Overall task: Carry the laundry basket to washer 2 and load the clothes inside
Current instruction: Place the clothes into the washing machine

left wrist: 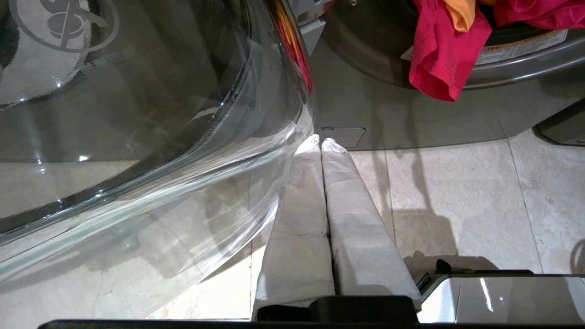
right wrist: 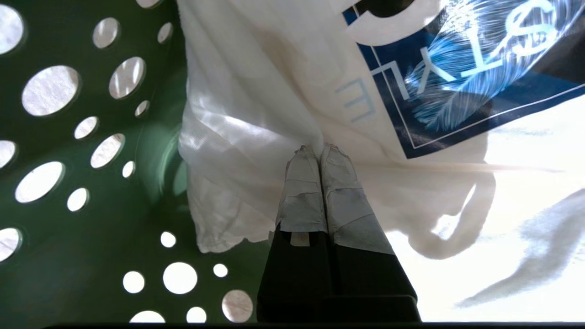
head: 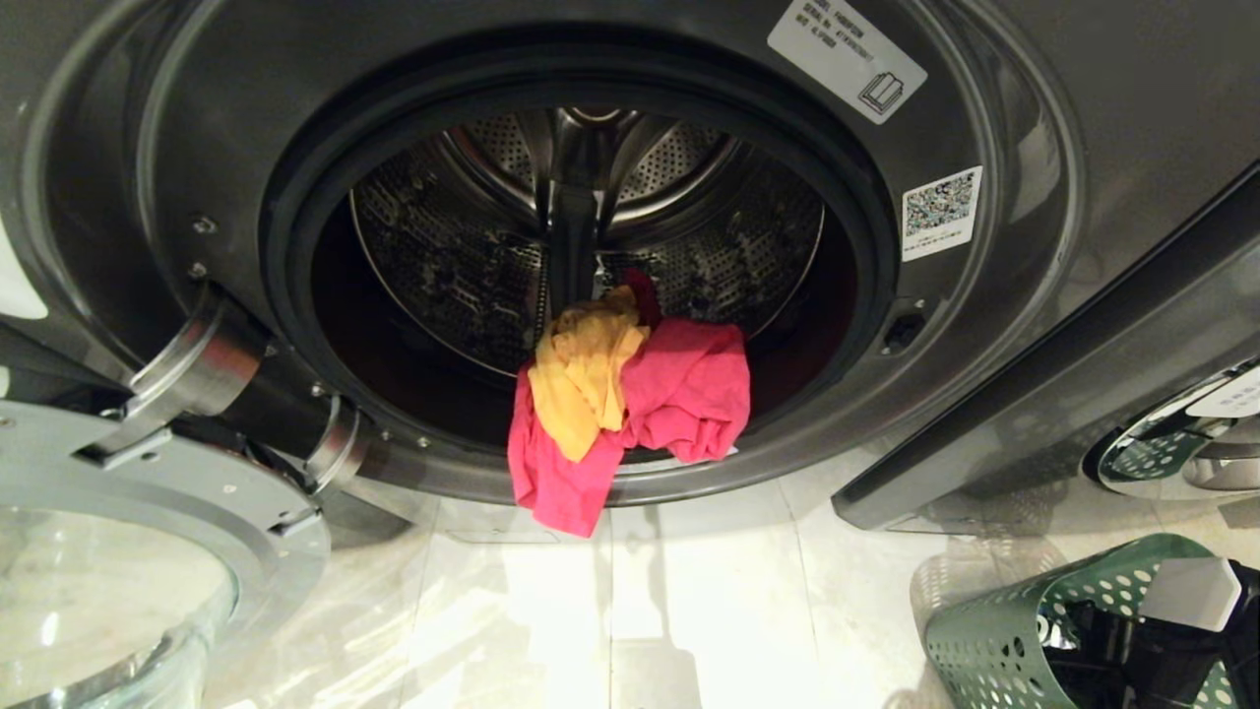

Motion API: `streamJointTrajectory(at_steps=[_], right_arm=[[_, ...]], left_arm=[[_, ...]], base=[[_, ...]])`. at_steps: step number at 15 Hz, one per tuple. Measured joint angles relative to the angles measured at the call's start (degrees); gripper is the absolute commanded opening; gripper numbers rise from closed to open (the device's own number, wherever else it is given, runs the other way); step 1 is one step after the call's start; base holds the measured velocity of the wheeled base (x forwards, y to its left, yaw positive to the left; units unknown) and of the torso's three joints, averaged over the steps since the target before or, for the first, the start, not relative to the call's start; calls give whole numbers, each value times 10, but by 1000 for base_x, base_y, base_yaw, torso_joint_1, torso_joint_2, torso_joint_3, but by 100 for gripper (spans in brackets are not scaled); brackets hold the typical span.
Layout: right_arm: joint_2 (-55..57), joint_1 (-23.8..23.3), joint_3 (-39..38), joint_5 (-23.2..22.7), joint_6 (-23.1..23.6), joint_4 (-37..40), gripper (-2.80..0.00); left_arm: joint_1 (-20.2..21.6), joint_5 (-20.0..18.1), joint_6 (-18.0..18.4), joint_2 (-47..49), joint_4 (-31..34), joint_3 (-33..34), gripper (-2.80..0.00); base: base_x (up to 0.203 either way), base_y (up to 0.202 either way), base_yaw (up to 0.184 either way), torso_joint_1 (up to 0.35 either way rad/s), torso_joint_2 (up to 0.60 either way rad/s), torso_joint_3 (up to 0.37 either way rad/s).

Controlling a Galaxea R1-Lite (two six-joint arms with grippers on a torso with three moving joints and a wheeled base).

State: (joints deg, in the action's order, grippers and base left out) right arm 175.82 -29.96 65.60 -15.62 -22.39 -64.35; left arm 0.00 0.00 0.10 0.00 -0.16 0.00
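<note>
Mostly white garment (right wrist: 256,105), blue print

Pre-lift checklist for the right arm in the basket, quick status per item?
1. Right gripper shut on the white garment: ok, fingertips closed at a fold of the cloth.
2. How much fabric is pinched: cannot tell.
3. Laundry basket standing on the floor beside the washer: ok.
4. Washer door swung open: ok, drum mouth free: not ok.
5. Pink garment and yellow garment fully inside: not ok, both drape over the door seal and the pink one hangs outside.
6. Left gripper shut and parked low by the door glass: ok.
</note>
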Motion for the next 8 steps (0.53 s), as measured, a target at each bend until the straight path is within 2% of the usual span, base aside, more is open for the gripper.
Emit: streamJointTrajectory(at_steps=[4, 8], right_arm=[[-16, -12, -6, 0, 4, 6, -280], [-85, -43, -20, -1, 20, 103, -280]], left_arm=[[0, 0, 0, 0, 0, 0, -280], [0, 0, 0, 0, 0, 0, -280]], base=[[0, 0, 0, 0, 0, 0], [0, 0, 0, 0, 0, 0]])
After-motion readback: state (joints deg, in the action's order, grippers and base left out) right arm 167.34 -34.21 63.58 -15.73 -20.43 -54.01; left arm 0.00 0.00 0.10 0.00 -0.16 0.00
